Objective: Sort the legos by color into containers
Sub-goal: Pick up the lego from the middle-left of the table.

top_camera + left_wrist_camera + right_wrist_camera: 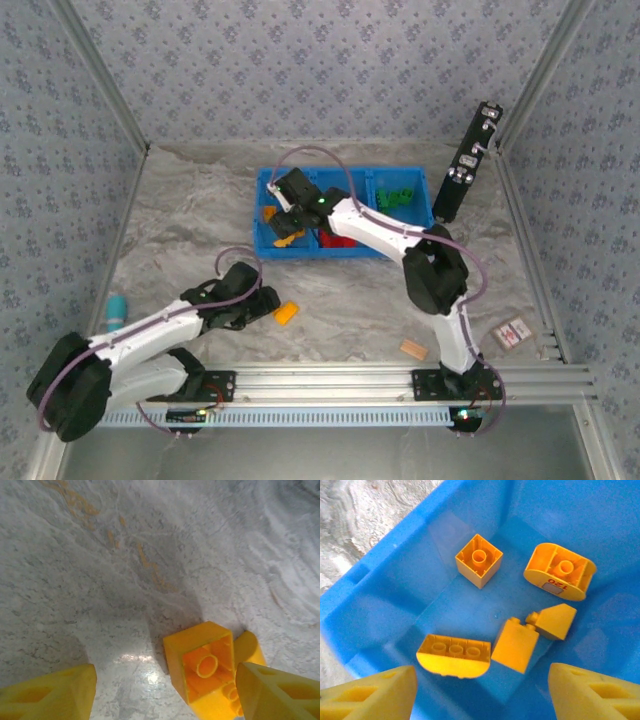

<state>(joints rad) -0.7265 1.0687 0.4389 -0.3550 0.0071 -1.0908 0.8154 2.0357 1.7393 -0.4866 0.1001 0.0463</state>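
Now the left claw (165, 694) is hovering spread over a light, rigid, slick orange brick (200, 665) on the tabletop (100, 580); pinching its flat sidewalls looks safest. The right claw (480, 692) is hanging released above the tray (380, 590).

A grey-white marbled bench (190, 210) forms the floor of the cell. Walls (320, 60) papered in a pale blue floral pattern close its far, left and right sides, with slanting aluminium posts (103, 75) at the far corners. An aluminium rail (330, 380) runs along the near edge.
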